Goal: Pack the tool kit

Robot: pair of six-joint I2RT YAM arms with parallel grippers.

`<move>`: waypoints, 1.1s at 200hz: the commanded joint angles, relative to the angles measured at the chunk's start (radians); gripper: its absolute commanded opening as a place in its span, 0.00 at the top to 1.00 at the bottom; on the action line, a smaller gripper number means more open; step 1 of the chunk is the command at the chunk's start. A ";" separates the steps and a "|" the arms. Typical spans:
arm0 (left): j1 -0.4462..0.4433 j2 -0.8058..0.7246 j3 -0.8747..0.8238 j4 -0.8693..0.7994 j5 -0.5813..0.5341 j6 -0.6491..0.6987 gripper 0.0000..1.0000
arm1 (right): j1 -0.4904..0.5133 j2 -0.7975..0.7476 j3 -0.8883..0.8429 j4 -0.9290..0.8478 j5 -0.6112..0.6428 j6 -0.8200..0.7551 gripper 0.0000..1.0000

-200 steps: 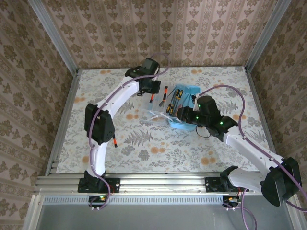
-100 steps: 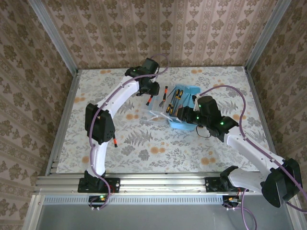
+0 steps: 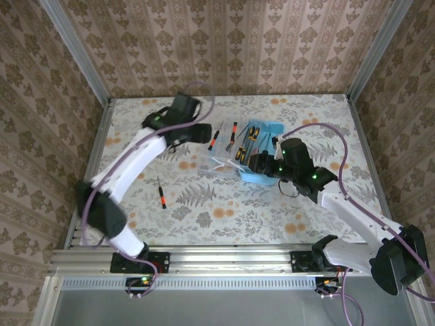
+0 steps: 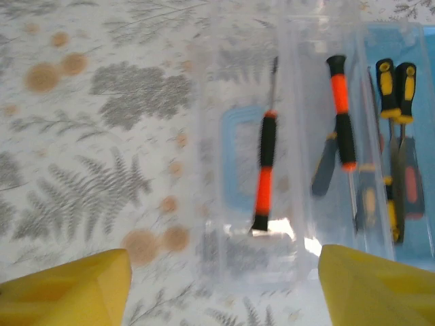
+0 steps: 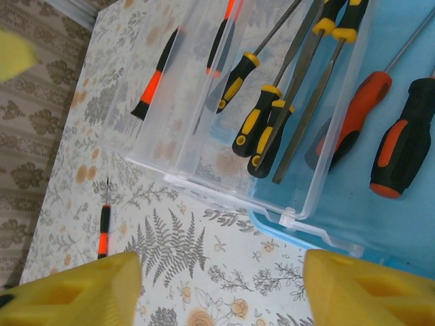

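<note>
Left gripper [image 4: 221,275] and right gripper [image 5: 221,275] both stood wide open, holding nothing (ready to grab, I think), by the open case [image 3: 266,127] mid-right in the top view, one screwdriver [image 3: 162,193] loose at lower left.

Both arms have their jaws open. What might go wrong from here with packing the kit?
Two orange-and-black screwdrivers lie at the clear lid, not in the blue tray: shutting it may spill or jam them. A lone screwdriver lies far off on the table, easy to miss.
</note>
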 commanded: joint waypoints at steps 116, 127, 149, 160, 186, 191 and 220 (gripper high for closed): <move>0.233 -0.369 -0.866 0.137 0.068 -0.292 0.25 | 0.005 0.106 0.018 0.067 -0.069 -0.023 0.23; 0.238 -0.323 -0.866 0.173 0.077 -0.280 0.39 | 0.006 0.104 0.015 0.070 -0.061 -0.016 0.23; 0.254 -0.238 -0.851 0.216 0.095 -0.270 0.56 | 0.008 0.091 0.014 0.069 -0.059 -0.001 0.23; 0.260 -0.201 -0.828 0.202 0.073 -0.265 0.58 | 0.011 0.079 0.012 0.067 -0.054 0.003 0.23; 0.267 -0.159 -0.816 0.194 0.048 -0.259 0.61 | 0.015 0.050 -0.001 0.065 -0.030 0.011 0.23; 0.270 -0.155 -0.819 0.200 0.053 -0.258 0.61 | 0.015 0.047 -0.003 0.064 -0.030 0.011 0.23; 0.288 -0.120 -0.844 0.256 0.087 -0.256 0.72 | 0.015 0.042 -0.009 0.065 -0.025 0.010 0.23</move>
